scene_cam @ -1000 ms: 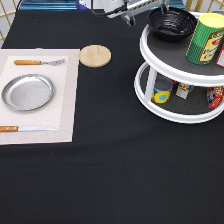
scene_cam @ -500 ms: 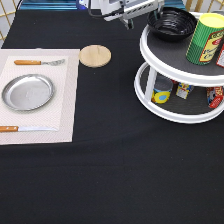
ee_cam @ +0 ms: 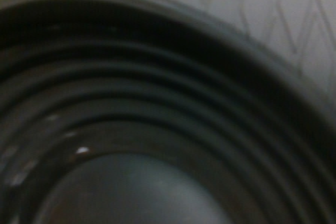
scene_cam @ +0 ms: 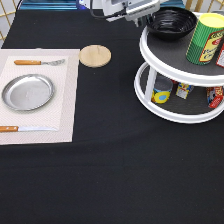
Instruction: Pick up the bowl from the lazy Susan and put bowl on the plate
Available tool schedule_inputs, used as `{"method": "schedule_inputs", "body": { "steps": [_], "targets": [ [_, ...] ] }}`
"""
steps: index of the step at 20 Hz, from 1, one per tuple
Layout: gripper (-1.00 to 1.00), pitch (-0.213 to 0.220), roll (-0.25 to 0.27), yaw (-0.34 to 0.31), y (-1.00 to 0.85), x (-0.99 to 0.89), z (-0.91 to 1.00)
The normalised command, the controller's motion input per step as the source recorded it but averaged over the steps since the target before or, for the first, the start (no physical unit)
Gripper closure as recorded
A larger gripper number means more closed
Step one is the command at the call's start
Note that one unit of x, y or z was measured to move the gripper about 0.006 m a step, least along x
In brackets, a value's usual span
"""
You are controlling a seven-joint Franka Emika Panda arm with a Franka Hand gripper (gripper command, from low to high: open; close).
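So the bowl (scene_cam: 171, 22) is sitting on the top tier of the lazy Susan (scene_cam: 176, 102), over at the exterior view's top right. It's glossy black, and the wrist view is basically filled with it (ee_cam: 142, 150), all concentric ridges inside and a flat centre. The tool (scene_cam: 146, 19) is right at the bowl's rim on the side toward the exterior view's left, with the arm coming in from the top edge. The tool is closing on the rim now.

Next to the bowl on the same tier there's a green can (scene_cam: 206, 39) with a yellow top, and a bit of something red at the far right edge. The lower shelf has a few small cans and jars, including a blue and yellow one (scene_cam: 161, 93) just beside the white post at the shelf's left edge.

The plate (scene_cam: 27, 92) is well apart from all that, at the exterior view's left, lying bare on a pale placemat (scene_cam: 67, 100). A fork (scene_cam: 39, 62) with a wooden handle lies above it and a knife (scene_cam: 25, 128) below it. A round wooden coaster (scene_cam: 95, 55) sits on the black tabletop (scene_cam: 115, 170) just off the placemat's top right corner, between the mat and the turntable.
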Motion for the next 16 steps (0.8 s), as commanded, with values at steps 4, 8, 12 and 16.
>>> {"method": "schedule_inputs", "body": {
  "steps": [4, 8, 12, 16],
  "targets": [
    [1.00, 0.066, -0.060, 0.084, 0.13, -0.03, 0.59],
    [1.00, 0.112, 0.032, 0.034, -0.41, 0.06, 0.63],
    [1.00, 0.161, 0.081, -0.057, -0.71, 0.13, 0.38],
    [1.00, 0.060, 0.014, -0.038, -0.86, 0.29, 0.08]
  ]
}}
